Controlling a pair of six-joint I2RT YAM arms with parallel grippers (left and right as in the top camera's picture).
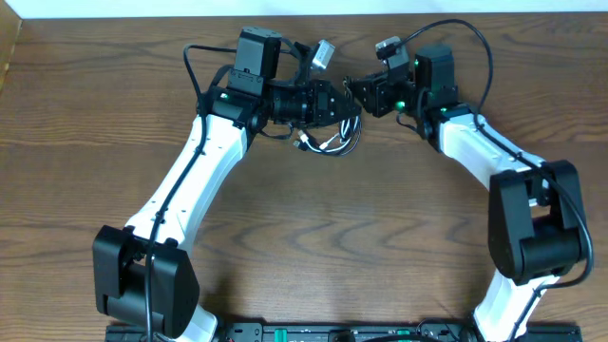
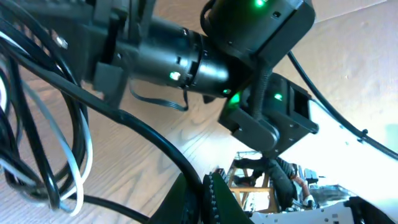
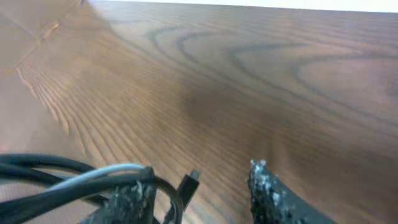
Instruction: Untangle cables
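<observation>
Cables (image 1: 334, 145) toward table's (image 1: 332, 247) far edge (broad wood in front)

Overhead: cables (image 1: 328, 142) partly hidden beneath left gripper (image 1: 342, 103); single cords too small to separate. Left wrist view: cable loops cut off at left edge. Right wrist view: right gripper (image 3: 200, 183) fingers cut off below, blurred; cables run off left.

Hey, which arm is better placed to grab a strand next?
Right. Its gripper stands open with the cables at one finger. The left gripper is shut and would probably have to open first.
</observation>
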